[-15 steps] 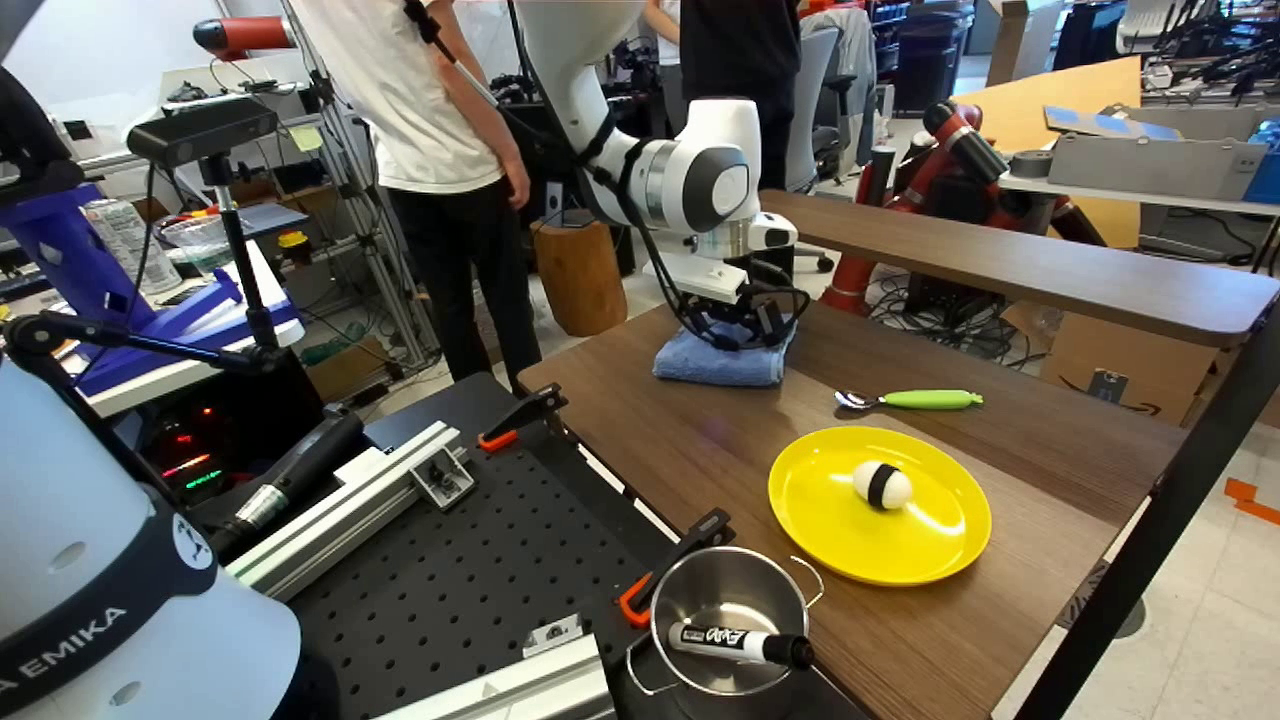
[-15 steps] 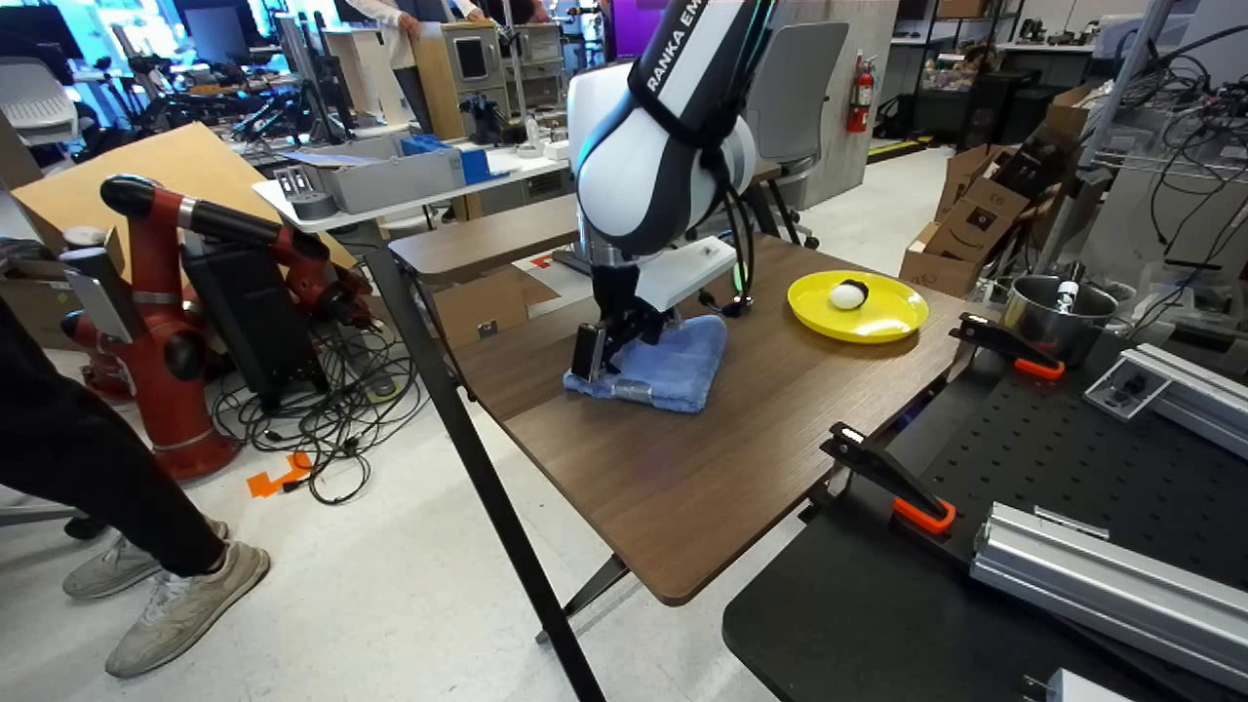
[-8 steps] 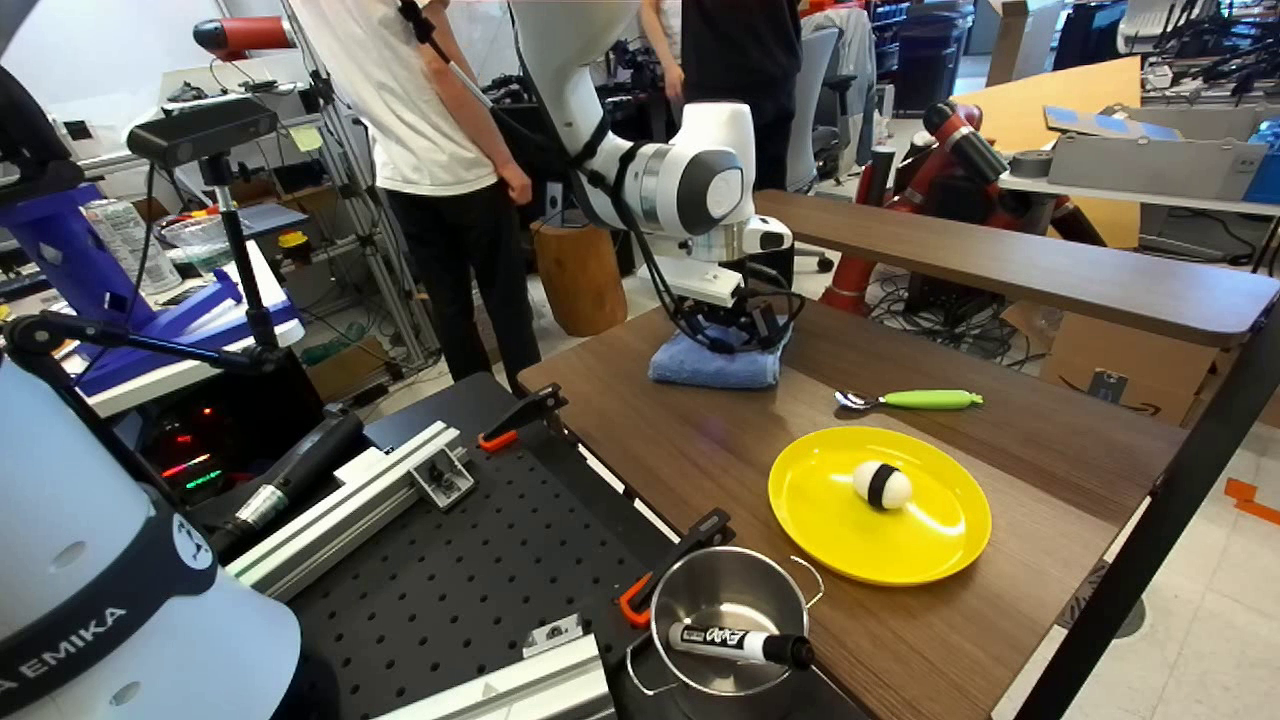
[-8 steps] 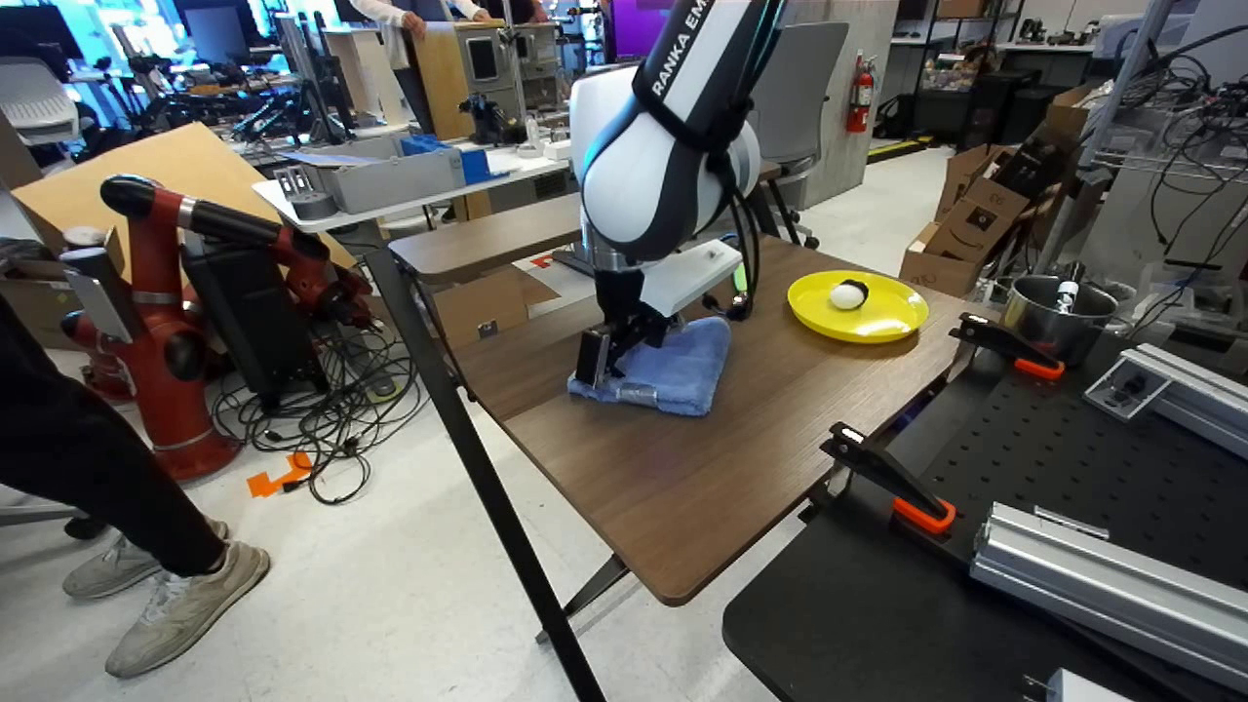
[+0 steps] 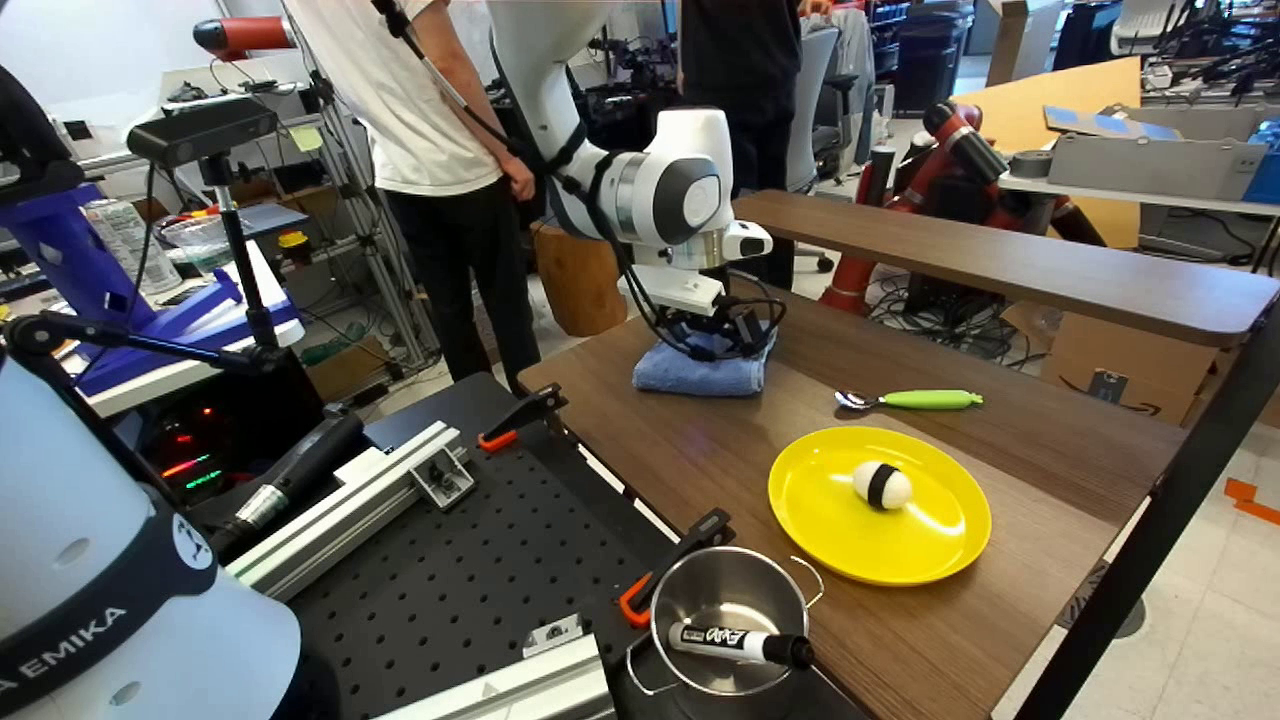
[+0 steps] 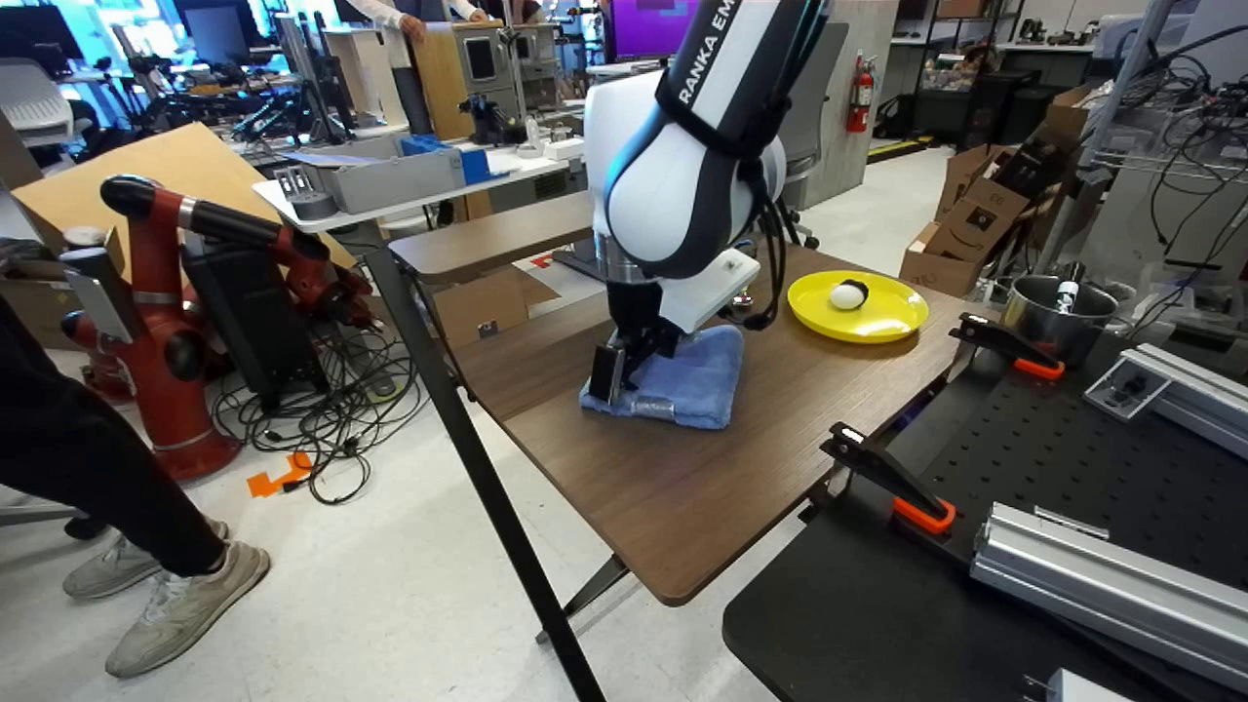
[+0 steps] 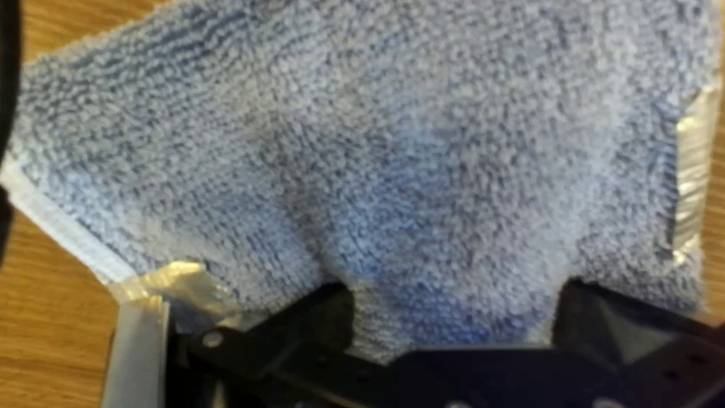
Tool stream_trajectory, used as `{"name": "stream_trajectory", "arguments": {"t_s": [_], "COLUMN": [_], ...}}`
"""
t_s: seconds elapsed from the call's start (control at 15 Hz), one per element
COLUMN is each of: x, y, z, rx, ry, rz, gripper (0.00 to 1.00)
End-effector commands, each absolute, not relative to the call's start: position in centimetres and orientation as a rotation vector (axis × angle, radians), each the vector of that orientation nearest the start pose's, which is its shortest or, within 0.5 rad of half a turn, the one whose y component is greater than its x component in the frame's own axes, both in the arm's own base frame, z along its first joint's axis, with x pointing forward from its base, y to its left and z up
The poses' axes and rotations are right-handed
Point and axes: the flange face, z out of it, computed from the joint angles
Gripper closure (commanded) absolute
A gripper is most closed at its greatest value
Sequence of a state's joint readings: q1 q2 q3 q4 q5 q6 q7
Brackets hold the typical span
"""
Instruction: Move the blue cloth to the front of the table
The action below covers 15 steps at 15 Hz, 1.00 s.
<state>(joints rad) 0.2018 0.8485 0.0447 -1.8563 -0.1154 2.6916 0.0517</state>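
The light-blue folded cloth (image 5: 695, 375) lies on the brown wooden table (image 5: 690, 450), toward the table's end away from the yellow plate. It shows in both exterior views (image 6: 694, 385) and fills most of the wrist view (image 7: 425, 141). My gripper (image 7: 453, 311) points down onto the cloth. In the wrist view its two black fingers (image 7: 334, 314) stand apart with bunched cloth between them, and creases run out from the fingertips. It is open around this thick fold. In the exterior views the fingertips are partly hidden by the cloth and cables.
A yellow plate (image 5: 830, 540) with a white, black-banded item (image 5: 882, 485) stands on the table. A green-handled spoon (image 5: 925, 399) lies behind it. A metal pot (image 5: 735, 575) holding a marker stands near the clamps (image 5: 690, 555). A raised brown bench (image 5: 1000, 255) runs along the far side.
My gripper and the cloth have slid together along the table, toward the edge with the clamps. The plate, spoon and pot have not moved.
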Motion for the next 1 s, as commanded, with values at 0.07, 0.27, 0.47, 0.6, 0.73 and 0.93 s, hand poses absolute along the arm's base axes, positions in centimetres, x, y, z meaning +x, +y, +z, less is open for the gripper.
{"name": "stream_trajectory", "arguments": {"t_s": [0.07,0.27,0.47,0.6,0.73,0.93], "x": [55.5,53.7,51.8,50.6,49.4,47.8], "y": [15.1,15.2,15.3,15.2,15.1,14.9], "z": [3.0,3.0,3.1,3.1,2.9,2.5], "rx": [-3.156,-3.154,-3.143,-3.132,-3.124,-3.128], "ry": [-0.506,-0.556,-0.606,-0.634,-0.659,-0.7], "rz": [0.033,0.013,0.0,-0.008,-0.002,0.019], "gripper": [0.0,0.0,0.0,0.0,0.0,0.0]}}
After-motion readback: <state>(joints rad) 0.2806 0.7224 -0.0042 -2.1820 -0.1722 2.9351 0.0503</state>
